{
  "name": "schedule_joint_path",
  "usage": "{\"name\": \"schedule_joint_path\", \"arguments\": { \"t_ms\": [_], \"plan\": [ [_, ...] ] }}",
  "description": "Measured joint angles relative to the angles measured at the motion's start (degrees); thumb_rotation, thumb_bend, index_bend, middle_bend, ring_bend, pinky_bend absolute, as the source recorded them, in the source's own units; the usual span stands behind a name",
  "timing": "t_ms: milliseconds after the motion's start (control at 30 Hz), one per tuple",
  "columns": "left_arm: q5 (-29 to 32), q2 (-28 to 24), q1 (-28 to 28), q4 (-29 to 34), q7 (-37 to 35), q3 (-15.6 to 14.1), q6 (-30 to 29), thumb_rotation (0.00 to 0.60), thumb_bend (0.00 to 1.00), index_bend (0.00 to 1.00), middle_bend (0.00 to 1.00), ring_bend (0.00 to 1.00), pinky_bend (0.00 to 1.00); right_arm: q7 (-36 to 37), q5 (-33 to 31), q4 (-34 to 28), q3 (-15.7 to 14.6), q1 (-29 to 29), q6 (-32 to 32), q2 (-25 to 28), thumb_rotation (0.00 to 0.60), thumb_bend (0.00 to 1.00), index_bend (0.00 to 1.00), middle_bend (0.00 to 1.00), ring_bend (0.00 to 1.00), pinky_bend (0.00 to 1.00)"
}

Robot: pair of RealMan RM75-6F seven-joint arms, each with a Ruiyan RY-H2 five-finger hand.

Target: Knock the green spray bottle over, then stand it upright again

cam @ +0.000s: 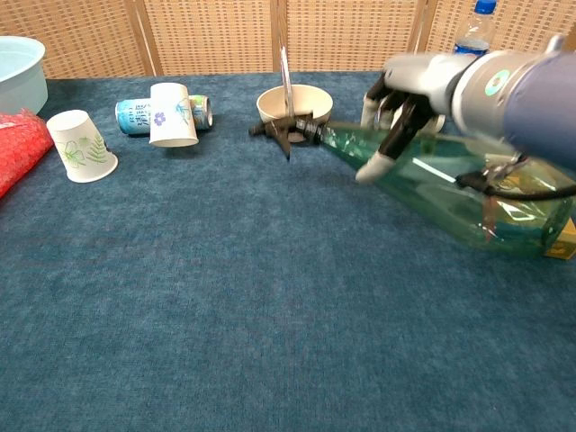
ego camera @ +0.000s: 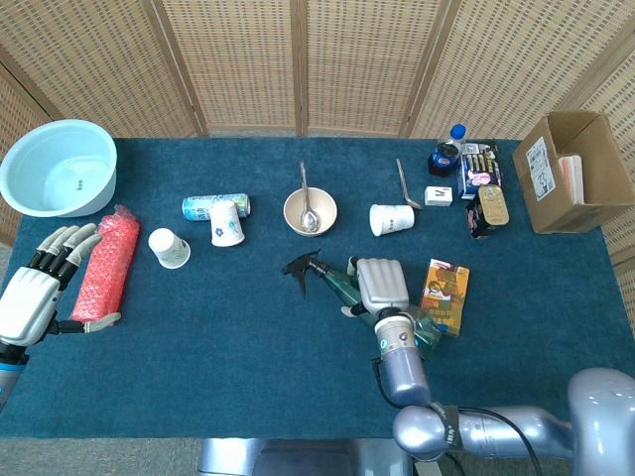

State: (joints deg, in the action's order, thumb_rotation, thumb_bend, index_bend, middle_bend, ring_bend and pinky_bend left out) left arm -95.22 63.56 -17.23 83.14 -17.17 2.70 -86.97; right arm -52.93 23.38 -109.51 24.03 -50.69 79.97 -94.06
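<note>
Chest view shows the right hand [cam: 409, 99] wrapped over the upper body of the green spray bottle [cam: 450, 184], with its fingers [cam: 382, 162] curled down the near side and the bottle held off the blue table [cam: 225, 315]. The bottle is tilted, neither lying flat nor upright: its black nozzle [cam: 283, 130] points left and away, toward the tan bowl [cam: 288, 103], while its wide base sits low at the right edge of the picture. From the head view the same right hand [ego camera: 382, 286] covers the middle of the bottle [ego camera: 342, 283], the nozzle [ego camera: 301, 268] sticks out to the upper left, and the base end lies just beside an orange box [ego camera: 444, 295]. The left hand [ego camera: 40, 288] hangs at the table's left edge with its fingers spread and nothing in it, just beside a red mesh roll [ego camera: 104, 266]. Two paper cups [ego camera: 169, 248] and a lying can [ego camera: 210, 205] sit left of the bowl, which has a spoon [ego camera: 307, 198] in it. A pale blue basin [ego camera: 60, 167] stands at the far left corner, and a cardboard box [ego camera: 580, 171] stands at the far right.
</note>
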Motion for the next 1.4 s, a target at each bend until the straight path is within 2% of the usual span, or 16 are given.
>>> {"name": "schedule_joint_path", "arguments": {
  "t_ms": [133,333,600,733,933,1400],
  "plan": [
    [0.0,0.0,0.3,0.3,0.5,0.1,-0.5,0.314,0.17,0.05,0.00,0.00,0.09,6.1,2.7,-1.6,1.5,1.9,-1.9,2.8,0.600,0.26,0.71,0.54,0.54,0.72],
    [0.0,-0.2,0.5,0.8,1.2,0.2,-0.8,0.319,0.17,0.04,0.00,0.00,0.09,19.6,9.0,-3.3,3.6,5.6,-6.6,6.7,0.600,0.26,0.71,0.54,0.54,0.71],
    [-0.1,-1.1,0.6,1.8,2.2,0.5,-1.2,0.316,0.17,0.05,0.00,0.00,0.09,37.9,19.1,-2.1,4.4,9.7,-11.0,7.8,0.600,0.26,0.71,0.54,0.54,0.71],
    [0.0,-1.8,0.9,2.6,3.0,0.6,-1.4,0.313,0.17,0.05,0.00,0.00,0.09,49.0,25.3,0.3,4.0,11.8,-13.7,7.2,0.600,0.24,0.70,0.54,0.53,0.70],
    [0.0,-2.9,1.1,3.9,3.9,0.8,-1.7,0.317,0.17,0.05,0.00,0.00,0.09,61.3,35.1,5.5,3.0,14.0,-14.7,4.9,0.600,0.24,0.71,0.54,0.53,0.70],
    [0.4,-5.0,1.2,6.9,6.6,1.2,-1.2,0.316,0.17,0.04,0.00,0.00,0.09,78.6,49.1,19.9,0.2,15.5,-9.7,-2.7,0.600,0.23,0.70,0.53,0.52,0.68]
  ]
}}
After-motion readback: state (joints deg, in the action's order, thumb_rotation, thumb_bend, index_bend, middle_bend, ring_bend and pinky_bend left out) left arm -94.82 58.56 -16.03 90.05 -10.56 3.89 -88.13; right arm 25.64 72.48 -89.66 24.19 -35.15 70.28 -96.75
